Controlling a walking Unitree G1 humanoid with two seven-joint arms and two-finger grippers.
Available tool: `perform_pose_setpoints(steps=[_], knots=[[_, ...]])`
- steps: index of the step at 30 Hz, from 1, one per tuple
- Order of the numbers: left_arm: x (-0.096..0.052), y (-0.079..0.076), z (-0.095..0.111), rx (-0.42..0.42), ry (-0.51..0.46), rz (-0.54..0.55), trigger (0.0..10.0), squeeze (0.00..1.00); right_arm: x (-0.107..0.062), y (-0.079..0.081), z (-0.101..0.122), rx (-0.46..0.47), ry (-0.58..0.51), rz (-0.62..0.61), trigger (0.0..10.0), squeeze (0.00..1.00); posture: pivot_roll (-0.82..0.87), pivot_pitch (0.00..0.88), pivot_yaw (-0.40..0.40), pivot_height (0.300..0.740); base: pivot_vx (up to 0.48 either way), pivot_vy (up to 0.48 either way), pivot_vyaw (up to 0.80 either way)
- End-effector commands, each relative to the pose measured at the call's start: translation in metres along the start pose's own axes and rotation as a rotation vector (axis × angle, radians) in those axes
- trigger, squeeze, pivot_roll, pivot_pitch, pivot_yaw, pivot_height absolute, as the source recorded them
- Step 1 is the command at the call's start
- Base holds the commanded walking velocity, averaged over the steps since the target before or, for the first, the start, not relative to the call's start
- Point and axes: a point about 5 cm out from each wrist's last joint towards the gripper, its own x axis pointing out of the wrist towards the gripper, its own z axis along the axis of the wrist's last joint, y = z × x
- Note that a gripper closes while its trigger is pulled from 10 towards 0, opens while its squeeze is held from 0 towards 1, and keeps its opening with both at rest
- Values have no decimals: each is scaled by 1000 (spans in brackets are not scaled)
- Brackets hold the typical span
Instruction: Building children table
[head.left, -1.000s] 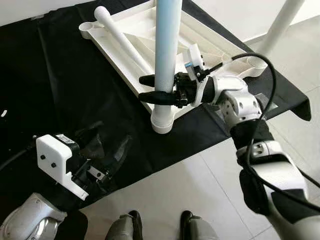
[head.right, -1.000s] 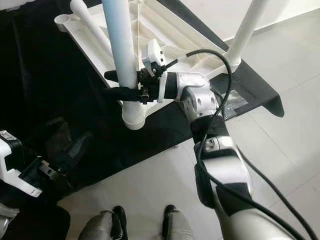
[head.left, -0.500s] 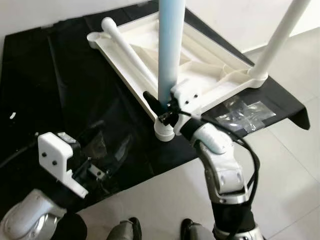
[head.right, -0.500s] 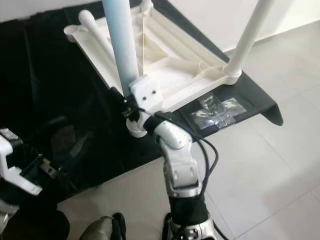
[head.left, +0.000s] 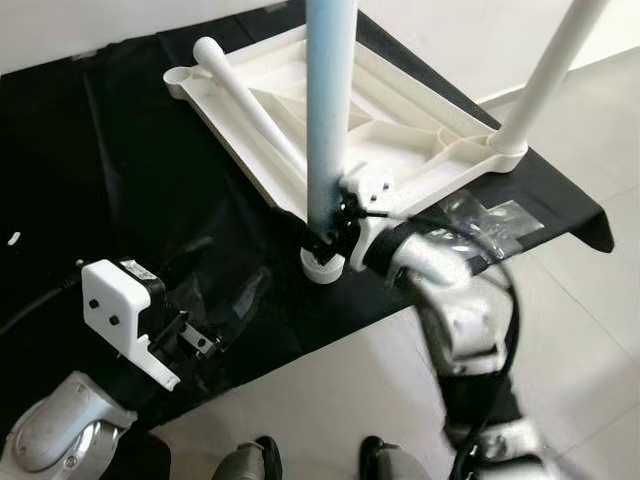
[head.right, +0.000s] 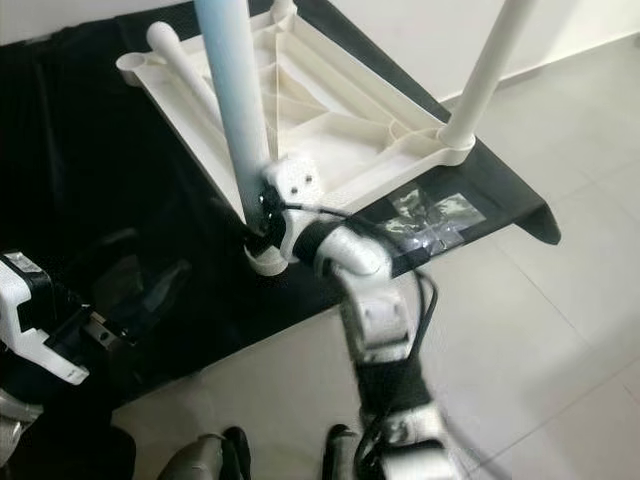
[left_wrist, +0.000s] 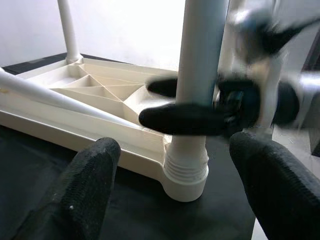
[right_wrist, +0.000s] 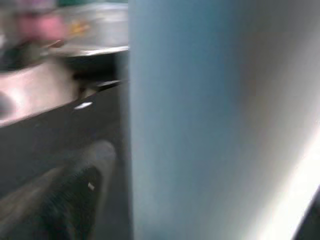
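A white children's table top (head.left: 400, 110) lies upside down on a black cloth (head.left: 120, 170). At its near corner a pale blue-white leg (head.left: 328, 110) stands upright in the screw socket (head.left: 322, 266). My right gripper (head.left: 326, 230) is open around this leg just above the socket, one black finger (left_wrist: 185, 118) in front and one behind. The leg (right_wrist: 210, 120) looms large and blurred in the right wrist view. Low at the left, over the cloth, my left gripper (head.left: 195, 340) is open and holds nothing; its fingertips (left_wrist: 100, 155) frame the socket from a distance.
A second white leg (head.left: 545, 75) stands at the right corner of the table top. A third leg (head.left: 250, 100) lies along its left side. A clear plastic bag (head.left: 490, 215) rests on the cloth's right end. Tiled floor (head.left: 330, 400) and my feet are below.
My right arm has swung from the right side to the near side of the leg, gripper still around it and lower, close to the socket. The left arm has hardly moved.
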Motion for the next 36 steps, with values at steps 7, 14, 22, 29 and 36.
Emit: perform_pose_setpoints(steps=[7,14,22,29,36], knots=[[-1,-1,-1,5,3,0,10000,0,4,-14,-3,10,1,320,10000,976,35,272,12,740,0,0,0],[-4,-1,2,15,12,4,10000,0,13,-36,-1,16,34,431,10000,0,92,280,30,740,0,0,0],[-11,-1,5,25,30,18,10000,0,22,-53,4,-21,80,509,10000,0,126,293,27,740,0,0,0],[-12,-3,5,22,34,17,10000,0,23,-54,6,-9,67,547,0,0,127,295,24,740,0,0,0],[-11,-3,5,20,35,14,10000,0,17,-58,8,8,57,630,0,0,120,295,27,740,0,0,0]])
